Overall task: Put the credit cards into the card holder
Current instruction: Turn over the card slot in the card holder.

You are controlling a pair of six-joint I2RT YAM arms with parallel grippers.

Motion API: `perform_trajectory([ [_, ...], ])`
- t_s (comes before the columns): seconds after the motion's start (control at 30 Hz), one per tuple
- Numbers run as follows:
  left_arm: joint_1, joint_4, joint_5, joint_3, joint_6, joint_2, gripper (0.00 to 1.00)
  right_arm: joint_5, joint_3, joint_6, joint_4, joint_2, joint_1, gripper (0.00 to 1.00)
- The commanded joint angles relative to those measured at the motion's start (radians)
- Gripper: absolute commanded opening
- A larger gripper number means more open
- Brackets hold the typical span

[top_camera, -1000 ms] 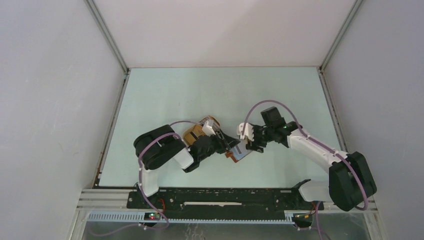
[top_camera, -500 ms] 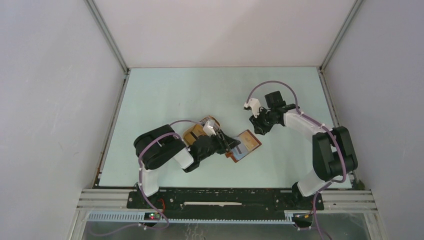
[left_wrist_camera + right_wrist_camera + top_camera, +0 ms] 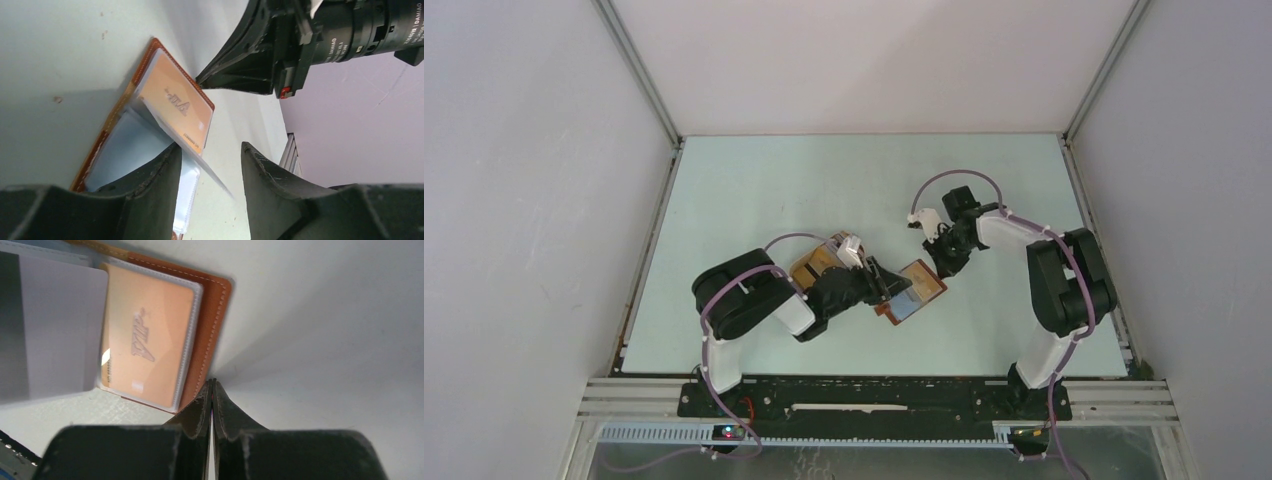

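The card holder [image 3: 916, 291] lies open on the table, reddish-brown leather [image 3: 210, 325] with clear pockets. One orange credit card [image 3: 145, 350] sits inside a clear pocket; the same card [image 3: 175, 107] shows in the left wrist view. My left gripper [image 3: 210, 157] is open at the holder's near side, and the loose edge of a clear pocket leaf runs between its fingers, against the left one. My right gripper [image 3: 212, 384] is shut with nothing in it, its tips just off the holder's leather edge. From above, the left gripper [image 3: 891, 288] and the right gripper [image 3: 945, 268] flank the holder.
A tan tray [image 3: 812, 266] sits behind the left wrist, mostly covered by the arm. The right arm [image 3: 1064, 280] is folded back along the right side. Pale enclosure walls border the table on three sides.
The right gripper has come down beside the holder and shut its jaws. The orange card now shows inside the holder. The left gripper has barely moved.
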Motion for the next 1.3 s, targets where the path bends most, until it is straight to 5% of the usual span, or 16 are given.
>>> perform_trajectory([
  [0.0, -0.007, 0.002, 0.031, 0.049, 0.054, -0.024, 0.53, -0.053, 0.048, -0.002, -0.063, 0.027, 0.04, 0.08],
  [0.27, -0.009, -0.038, 0.059, 0.087, 0.067, -0.006, 0.53, -0.215, 0.091, 0.012, -0.148, 0.037, 0.081, 0.08],
  [0.53, -0.009, -0.068, 0.065, 0.082, 0.101, -0.037, 0.53, -0.151, 0.086, 0.028, -0.123, -0.045, 0.033, 0.1],
  [1.0, -0.025, -0.663, -0.173, 0.03, 0.585, -0.654, 0.56, -0.252, 0.038, -0.063, -0.067, -0.495, 0.016, 0.21],
  [1.1, -0.023, -0.756, -0.267, 0.026, 0.673, -0.758, 0.59, -0.307, 0.038, -0.052, -0.043, -0.604, 0.016, 0.39],
  [1.27, -0.001, -0.799, -0.392, 0.012, 0.717, -0.841, 0.79, -0.49, 0.066, 0.021, -0.01, -0.633, 0.016, 0.97],
])
